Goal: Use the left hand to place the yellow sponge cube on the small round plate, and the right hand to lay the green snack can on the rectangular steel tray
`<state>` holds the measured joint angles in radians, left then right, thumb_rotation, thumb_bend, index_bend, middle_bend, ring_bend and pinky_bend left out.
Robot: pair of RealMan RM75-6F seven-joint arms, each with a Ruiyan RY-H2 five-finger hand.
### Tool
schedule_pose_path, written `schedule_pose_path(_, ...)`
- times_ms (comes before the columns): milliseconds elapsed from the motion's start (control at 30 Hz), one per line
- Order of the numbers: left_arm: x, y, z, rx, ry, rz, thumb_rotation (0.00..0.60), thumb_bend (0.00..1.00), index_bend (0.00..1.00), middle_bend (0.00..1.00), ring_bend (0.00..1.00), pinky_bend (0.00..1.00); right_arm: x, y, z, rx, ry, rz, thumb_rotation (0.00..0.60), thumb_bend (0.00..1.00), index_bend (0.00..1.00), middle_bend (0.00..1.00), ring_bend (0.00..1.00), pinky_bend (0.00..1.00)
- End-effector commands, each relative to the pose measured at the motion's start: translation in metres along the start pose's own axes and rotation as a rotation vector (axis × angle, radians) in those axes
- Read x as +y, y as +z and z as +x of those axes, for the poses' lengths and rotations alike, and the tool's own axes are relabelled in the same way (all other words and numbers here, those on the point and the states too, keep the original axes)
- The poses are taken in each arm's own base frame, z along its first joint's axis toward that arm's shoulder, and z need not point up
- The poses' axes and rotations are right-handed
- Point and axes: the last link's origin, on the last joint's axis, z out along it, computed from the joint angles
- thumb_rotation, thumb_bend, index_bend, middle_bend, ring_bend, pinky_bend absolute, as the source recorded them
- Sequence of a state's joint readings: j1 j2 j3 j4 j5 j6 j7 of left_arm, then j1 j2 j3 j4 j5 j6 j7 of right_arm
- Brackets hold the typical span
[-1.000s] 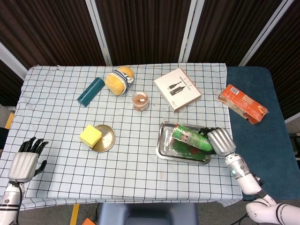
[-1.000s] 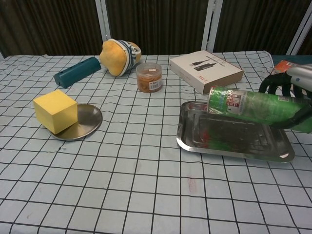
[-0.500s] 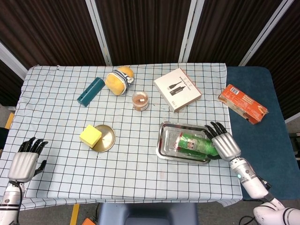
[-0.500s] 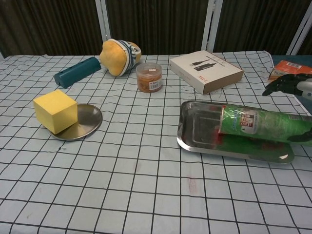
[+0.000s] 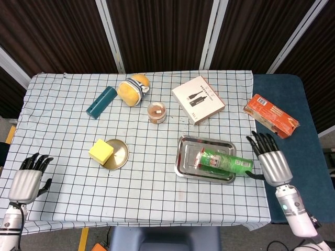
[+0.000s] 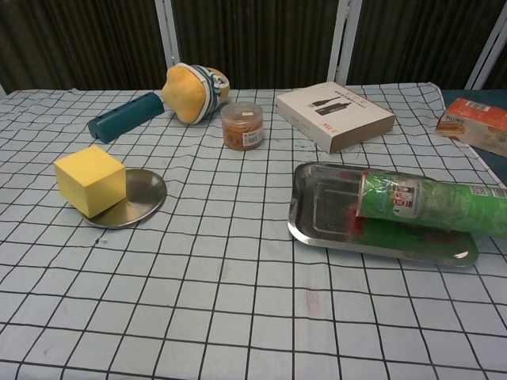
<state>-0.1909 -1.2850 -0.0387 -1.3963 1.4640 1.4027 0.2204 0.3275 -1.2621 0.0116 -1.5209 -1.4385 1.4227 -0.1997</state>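
With the green cylindrical snack can [image 5: 226, 162] lying on the rectangular steel tray [image 5: 187, 152], the yellow sponge cube [image 6: 89, 180] apparently half on the small round metal plate [image 6: 146, 195], and the left hand [image 5: 26, 181] and right hand [image 5: 273, 162] spread empty, both placements seem finished.

checked cloth [image 5: 157, 172] over table

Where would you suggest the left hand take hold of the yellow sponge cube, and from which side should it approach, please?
Probably across two opposite upright faces of the yellow sponge cube, coming down from above. It overhangs the left rim of the small round plate, so its sides are exposed, with nothing close on its left. The left hand sits at the near left table edge, so approaching from that side looks unobstructed.
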Motion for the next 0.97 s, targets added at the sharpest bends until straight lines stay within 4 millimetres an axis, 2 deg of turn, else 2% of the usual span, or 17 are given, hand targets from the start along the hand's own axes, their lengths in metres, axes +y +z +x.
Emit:
schedule_pose_path(33,0.0,-0.002,0.004,0.015,-0.02,-0.003,0.6,0.37,0.2,0.17,0.1,0.19,0.024,-0.033,0.02,0.092,-0.003,-0.195,0.6,0.11,0.0,0.0,0.0,0.02)
schedule_pose_path(167,0.001,-0.006,0.011,0.034,-0.047,-0.014,0.6,0.37,0.2,0.17,0.1,0.19,0.042,-0.049,0.021,0.177,-0.017,-0.312,0.6,0.09,0.0,0.0,0.0,0.01)
schedule_pose_path(333,0.002,-0.009,0.014,0.041,-0.062,-0.024,0.6,0.37,0.2,0.17,0.1,0.19,0.049,-0.053,0.017,0.193,-0.012,-0.344,0.6,0.08,0.0,0.0,0.0,0.0)
schedule_pose_path(367,0.005,-0.011,0.018,0.052,-0.081,-0.037,0.6,0.37,0.2,0.18,0.1,0.19,0.052,-0.056,0.011,0.158,-0.017,-0.368,0.6,0.08,0.0,0.0,0.0,0.0)
schedule_pose_path(500,0.004,-0.014,0.023,0.069,-0.093,-0.044,0.6,0.37,0.2,0.18,0.1,0.19,0.05,-0.054,0.006,0.117,-0.04,-0.378,0.6,0.08,0.0,0.0,0.0,0.0)
schedule_pose_path(967,0.002,-0.014,0.021,0.057,-0.098,-0.03,0.6,0.37,0.2,0.18,0.1,0.19,0.047,-0.052,0.001,0.13,0.0,-0.306,0.6,0.08,0.0,0.0,0.0,0.0)
